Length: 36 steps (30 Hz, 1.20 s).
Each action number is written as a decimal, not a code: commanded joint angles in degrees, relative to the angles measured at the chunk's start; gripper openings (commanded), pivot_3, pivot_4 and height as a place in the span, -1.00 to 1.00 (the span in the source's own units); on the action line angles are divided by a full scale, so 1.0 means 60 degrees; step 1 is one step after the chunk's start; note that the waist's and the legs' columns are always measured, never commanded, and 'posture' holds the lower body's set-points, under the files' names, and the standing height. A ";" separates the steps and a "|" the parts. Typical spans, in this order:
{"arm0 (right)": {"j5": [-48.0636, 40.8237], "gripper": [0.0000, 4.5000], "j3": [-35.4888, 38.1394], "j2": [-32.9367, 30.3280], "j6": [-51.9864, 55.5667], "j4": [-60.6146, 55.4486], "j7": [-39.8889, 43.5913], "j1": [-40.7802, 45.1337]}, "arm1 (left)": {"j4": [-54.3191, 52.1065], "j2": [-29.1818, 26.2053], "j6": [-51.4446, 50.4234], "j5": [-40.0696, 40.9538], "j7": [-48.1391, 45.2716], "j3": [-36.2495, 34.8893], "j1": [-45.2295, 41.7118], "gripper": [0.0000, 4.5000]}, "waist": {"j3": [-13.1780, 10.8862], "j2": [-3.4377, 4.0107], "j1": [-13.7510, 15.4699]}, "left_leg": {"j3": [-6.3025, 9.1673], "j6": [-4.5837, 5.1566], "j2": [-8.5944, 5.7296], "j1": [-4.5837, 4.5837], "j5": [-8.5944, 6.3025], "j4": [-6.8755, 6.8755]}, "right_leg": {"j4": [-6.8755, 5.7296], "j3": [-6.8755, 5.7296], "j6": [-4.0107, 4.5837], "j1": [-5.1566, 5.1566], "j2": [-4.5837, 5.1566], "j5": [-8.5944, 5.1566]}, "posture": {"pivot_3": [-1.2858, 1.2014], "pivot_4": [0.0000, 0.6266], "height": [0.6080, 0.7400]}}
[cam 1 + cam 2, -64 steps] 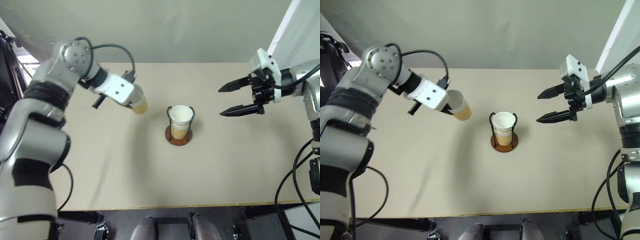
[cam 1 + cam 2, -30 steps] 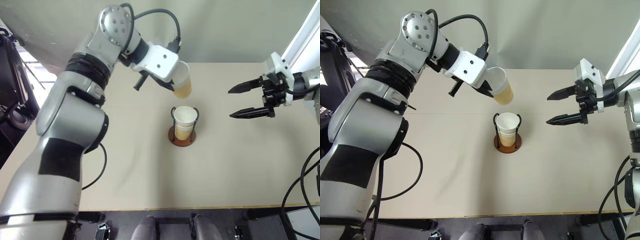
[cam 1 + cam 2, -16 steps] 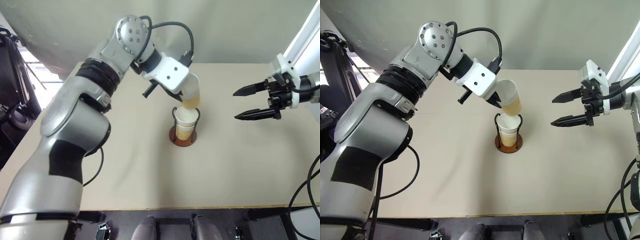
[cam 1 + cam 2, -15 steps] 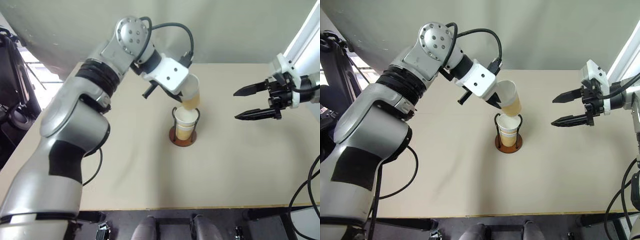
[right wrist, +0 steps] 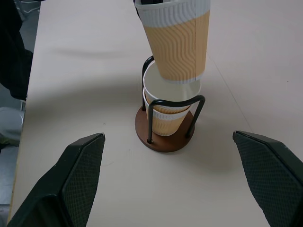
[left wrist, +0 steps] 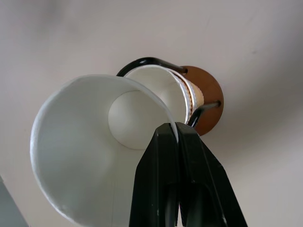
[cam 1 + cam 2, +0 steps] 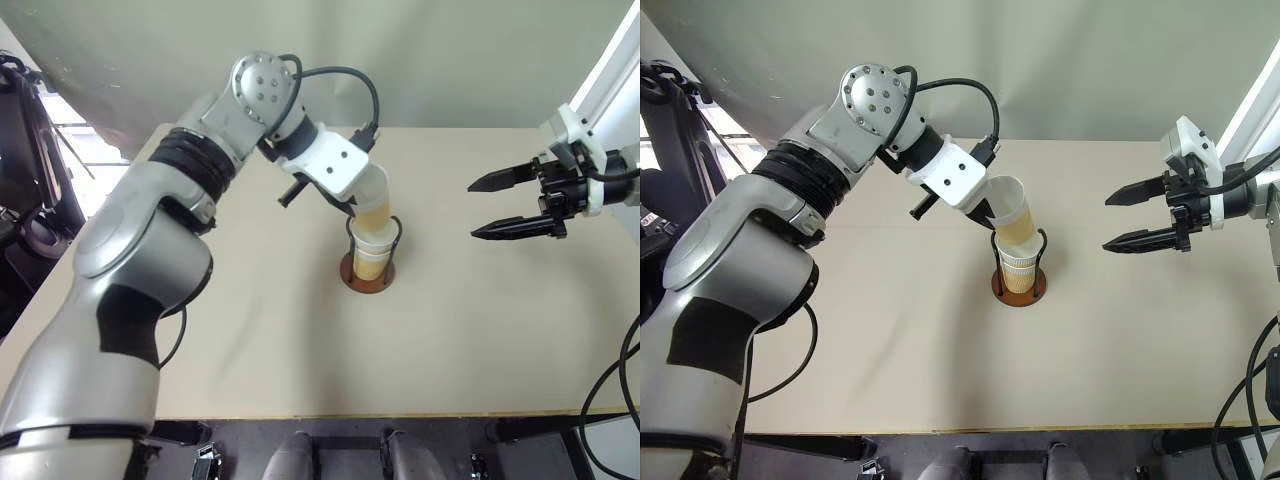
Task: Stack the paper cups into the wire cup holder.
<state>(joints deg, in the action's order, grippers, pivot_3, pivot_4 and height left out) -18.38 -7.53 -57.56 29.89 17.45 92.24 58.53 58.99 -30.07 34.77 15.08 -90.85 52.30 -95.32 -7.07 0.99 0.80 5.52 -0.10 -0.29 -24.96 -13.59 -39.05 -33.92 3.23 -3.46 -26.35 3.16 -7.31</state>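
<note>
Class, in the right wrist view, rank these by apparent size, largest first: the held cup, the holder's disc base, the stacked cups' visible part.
1. held cup, though it is nearer the camera
2. stacked cups' visible part
3. disc base

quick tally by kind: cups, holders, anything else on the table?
Paper cups: 3. One is pinched at its rim by the left gripper; two sit nested in the holder.
Wire cup holder: 1.
Other loose items on the table: 0.
Total: 4.
</note>
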 commanded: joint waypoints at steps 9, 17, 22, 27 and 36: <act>-0.0137 1.00 0.0161 -0.0273 -0.0005 -0.0352 0.0043 0.0057 | -0.0511 -0.0105 -0.0048 0.0589 -0.0275 0.0306 0.0034 -0.99 | 0.0000 0.0000 0.0001 | -0.0004 0.0000 -0.0007 0.0004 0.0000 -0.0002 | -0.0001 -0.0002 -0.0001 0.0006 -0.0004 0.0000 | 0.03 -0.52 1.00; -0.0059 1.00 0.0236 -0.0178 0.0028 -0.0326 0.0042 0.0068 | 0.0445 0.0495 0.0631 -0.0552 -0.0275 -0.0346 0.0050 -0.99 | 0.0000 0.0000 0.0005 | 0.0003 0.0000 -0.0011 0.0003 0.0000 -0.0003 | 0.0002 -0.0003 -0.0003 0.0010 -0.0002 -0.0002 | 0.03 -0.52 1.00; -0.0037 1.00 0.0258 -0.0180 0.0094 -0.0395 0.0028 0.0032 | 0.1025 0.0940 0.1103 -0.1445 -0.0275 -0.1165 0.0107 -0.99 | 0.0000 0.0000 0.0014 | 0.0004 0.0001 -0.0013 0.0003 -0.0001 0.0001 | 0.0005 -0.0001 -0.0009 0.0012 -0.0003 -0.0006 | 0.03 -0.52 1.00; -0.0021 1.00 0.0292 -0.0235 0.0086 -0.0444 0.0027 -0.0048 | 0.1180 0.1258 0.0504 -0.1571 -0.0275 -0.1684 0.0073 -0.72 | 0.0000 -0.0001 0.0022 | 0.0005 0.0003 -0.0015 0.0001 -0.0002 0.0006 | 0.0006 -0.0002 -0.0015 0.0011 -0.0006 -0.0009 | 0.03 -0.52 1.00; 0.0036 1.00 0.0266 -0.0309 0.0091 -0.0317 0.0034 0.0031 | 0.0692 0.1233 -0.1544 -0.0293 -0.0275 -0.2639 -0.0070 0.65 | -0.0001 -0.0001 0.0030 | 0.0005 0.0005 -0.0013 0.0001 -0.0003 0.0007 | 0.0007 0.0000 -0.0016 0.0011 -0.0006 -0.0010 | 0.03 -0.52 1.00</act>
<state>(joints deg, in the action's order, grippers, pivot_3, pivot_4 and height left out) -18.07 -7.53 -58.19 30.44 16.39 92.25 57.64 65.22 -21.94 30.66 9.15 -90.89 39.53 -94.01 -7.07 0.98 0.98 5.55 -0.07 -0.37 -24.96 -13.61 -39.01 -33.88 3.22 -3.56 -26.28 3.13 -7.37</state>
